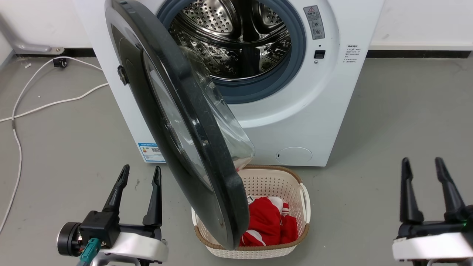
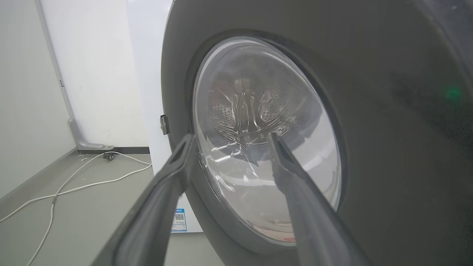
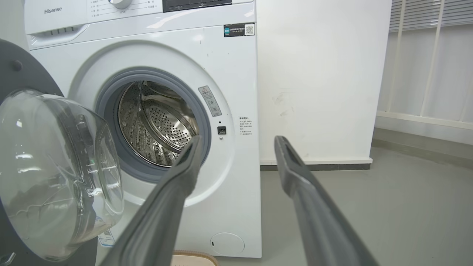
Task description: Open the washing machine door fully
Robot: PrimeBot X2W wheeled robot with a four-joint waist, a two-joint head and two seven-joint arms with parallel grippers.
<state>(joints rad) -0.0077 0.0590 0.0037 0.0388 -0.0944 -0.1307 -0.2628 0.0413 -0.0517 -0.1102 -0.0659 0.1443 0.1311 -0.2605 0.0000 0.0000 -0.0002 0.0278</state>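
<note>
Glossy black washing machine door [image 1: 184, 122] with clear glass bulge stands out edge-on, lower rim above basket [image 1: 295, 177]; left gripper [image 1: 142, 169] spread nearby, right gripper [image 1: 422, 160] spread, well apart.

Two spread fingers [image 2: 177, 166] of the left gripper [image 2: 231, 136] point at the washing machine door [image 2: 369, 155].

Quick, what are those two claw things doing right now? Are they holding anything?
Left gripper: open, holding nothing, beside the washing machine door.
Right gripper: open, holding nothing.
</note>
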